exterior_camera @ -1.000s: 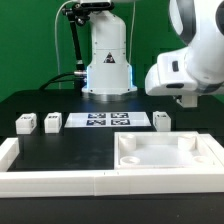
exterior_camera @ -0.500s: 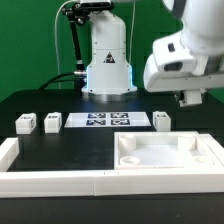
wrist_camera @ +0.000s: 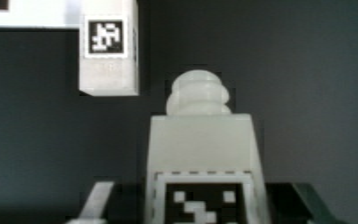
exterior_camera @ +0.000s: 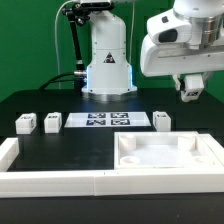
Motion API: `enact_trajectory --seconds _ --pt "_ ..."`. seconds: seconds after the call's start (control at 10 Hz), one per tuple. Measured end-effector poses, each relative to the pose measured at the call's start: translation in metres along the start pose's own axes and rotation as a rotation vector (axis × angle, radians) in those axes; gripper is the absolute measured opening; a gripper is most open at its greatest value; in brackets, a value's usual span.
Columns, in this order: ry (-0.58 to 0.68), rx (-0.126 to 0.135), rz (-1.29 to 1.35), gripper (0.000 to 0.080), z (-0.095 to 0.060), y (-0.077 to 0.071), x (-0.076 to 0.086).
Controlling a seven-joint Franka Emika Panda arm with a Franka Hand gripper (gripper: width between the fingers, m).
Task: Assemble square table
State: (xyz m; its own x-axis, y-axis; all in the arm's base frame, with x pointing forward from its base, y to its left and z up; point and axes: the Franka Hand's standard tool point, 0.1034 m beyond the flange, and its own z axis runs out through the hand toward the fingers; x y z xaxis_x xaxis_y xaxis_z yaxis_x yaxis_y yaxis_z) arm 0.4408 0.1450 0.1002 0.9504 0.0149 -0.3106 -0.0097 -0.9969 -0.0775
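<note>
My gripper hangs high at the exterior view's right, above the table. In the wrist view it is shut on a white tagged leg, whose rounded screw end points away from the fingers. The white tray-like tabletop lies at the front right, below the gripper. Three more legs stand on the black table: two at the left and one at the right. A tagged white block shows far below in the wrist view.
The marker board lies flat between the legs. A long white bar runs along the front edge, with a short arm up the left side. The robot's white base stands at the back.
The arm has risen and shifted slightly, carrying the leg. Nothing on the table has moved.
</note>
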Motion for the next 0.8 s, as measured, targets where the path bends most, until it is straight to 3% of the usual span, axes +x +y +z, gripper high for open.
enact_trajectory --seconds 0.2,0.5,0.8 --pt "0.172 0.007 -0.009 0.0285 -0.001 -0.001 0.005" --pt "0.391 0.028 -0.026 0.0285 -0.013 0.001 0.028" --pt "0.589 0.054 -0.022 0.0285 -0.022 -0.007 0.033"
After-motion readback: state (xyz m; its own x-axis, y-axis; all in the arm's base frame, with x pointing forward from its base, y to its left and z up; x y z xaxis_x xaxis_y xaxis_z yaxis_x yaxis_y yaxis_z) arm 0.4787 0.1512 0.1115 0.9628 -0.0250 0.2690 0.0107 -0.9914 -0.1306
